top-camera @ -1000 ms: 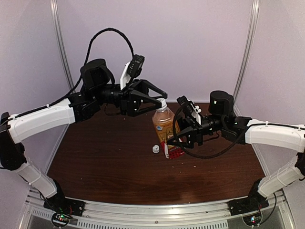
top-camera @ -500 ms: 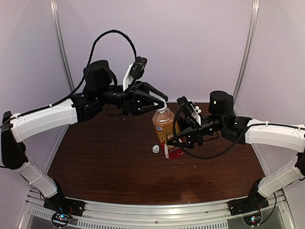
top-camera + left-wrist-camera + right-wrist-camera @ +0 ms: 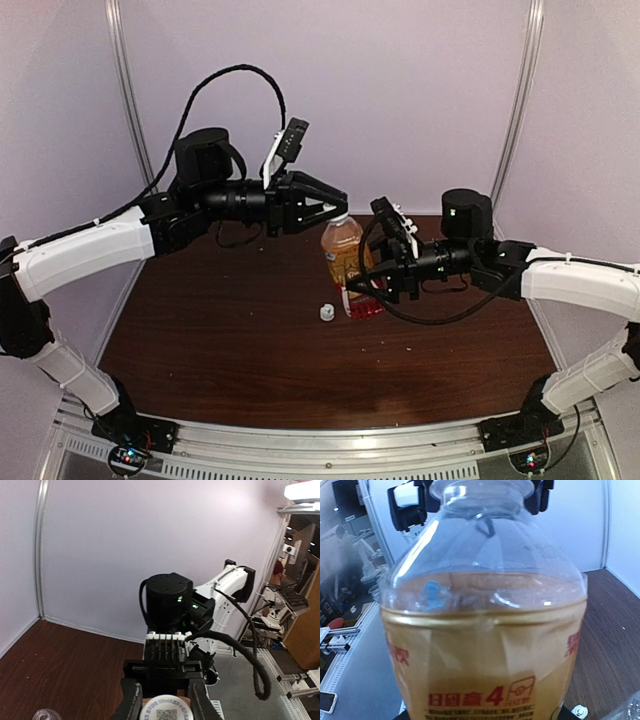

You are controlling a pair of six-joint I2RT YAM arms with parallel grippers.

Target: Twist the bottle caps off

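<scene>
An amber-brown bottle (image 3: 343,258) with a red label is held tilted in the air above mid-table and fills the right wrist view (image 3: 485,630). My right gripper (image 3: 363,285) is shut on its lower body from the right. My left gripper (image 3: 337,212) comes in from the left at the bottle's top, shut on its white bottle cap (image 3: 164,711). The cap sits between the two black fingers (image 3: 131,702). A second white cap (image 3: 325,313) lies loose on the table left of the bottle's base. A clear rounded edge (image 3: 629,707), perhaps the clear bottle, shows at the right wrist view's lower right.
The dark brown table (image 3: 250,350) is walled by pale panels at the back and sides. A black cable (image 3: 420,322) loops under the right wrist. A small clear round thing (image 3: 44,715) sits at the lower left of the left wrist view.
My left gripper stayed at the bottle's top and its jaws closed on the cap. The right gripper stayed shut on the bottle, which shifted only slightly.
</scene>
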